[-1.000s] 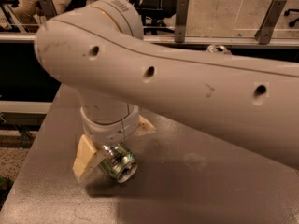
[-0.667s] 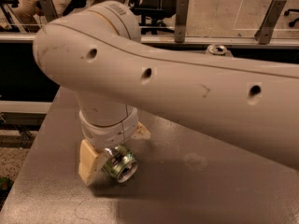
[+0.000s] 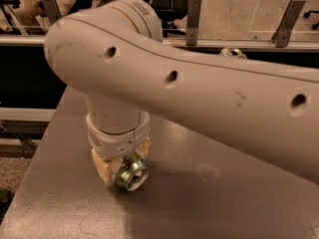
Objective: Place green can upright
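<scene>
The green can [image 3: 132,175] lies on its side on the grey table [image 3: 209,203], its silver end facing the camera, with a little green showing at its rim. My gripper [image 3: 124,162] points straight down over it from the white wrist. One cream finger [image 3: 102,169] is at its left side, the other [image 3: 145,147] sits at its back right. The jaws are closing around the can, which rests on the table. Most of the can's body is hidden under the wrist.
My large white arm [image 3: 209,93] crosses the view from the right and hides much of the table. A silver can top [image 3: 233,52] peeks over the arm at the back. The table's left edge [image 3: 37,163] drops to the floor. A railing [image 3: 192,14] runs behind.
The cream fingers were spread wide on either side of the can; they have drawn in toward it. The wrist has turned a little. The can stays on its side.
</scene>
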`<action>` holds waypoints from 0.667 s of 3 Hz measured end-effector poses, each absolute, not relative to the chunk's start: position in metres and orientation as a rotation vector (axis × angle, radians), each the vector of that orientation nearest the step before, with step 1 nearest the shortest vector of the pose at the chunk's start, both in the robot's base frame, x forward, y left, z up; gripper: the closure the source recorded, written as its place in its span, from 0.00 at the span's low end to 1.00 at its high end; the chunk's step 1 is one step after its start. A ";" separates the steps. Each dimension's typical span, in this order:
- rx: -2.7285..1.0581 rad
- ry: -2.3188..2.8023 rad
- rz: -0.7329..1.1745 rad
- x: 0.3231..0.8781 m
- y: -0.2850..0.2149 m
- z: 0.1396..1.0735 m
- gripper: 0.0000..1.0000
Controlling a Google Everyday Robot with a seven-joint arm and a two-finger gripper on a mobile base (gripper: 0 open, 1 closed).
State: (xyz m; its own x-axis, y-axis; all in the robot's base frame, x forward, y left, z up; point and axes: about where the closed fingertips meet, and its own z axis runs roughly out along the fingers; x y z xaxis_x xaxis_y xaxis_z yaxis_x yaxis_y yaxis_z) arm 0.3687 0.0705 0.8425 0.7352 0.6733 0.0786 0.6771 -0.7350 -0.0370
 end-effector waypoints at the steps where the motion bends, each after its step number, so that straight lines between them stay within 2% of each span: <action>1: -2.812 -1.026 -0.133 0.367 0.073 0.862 0.84; 2: -2.757 -0.890 -0.084 0.363 0.080 0.883 1.00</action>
State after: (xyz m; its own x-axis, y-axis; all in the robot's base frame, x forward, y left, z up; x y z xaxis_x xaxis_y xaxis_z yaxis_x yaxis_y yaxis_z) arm 0.3631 0.0799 0.8828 0.8125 0.5687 0.1284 0.5826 -0.7847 -0.2116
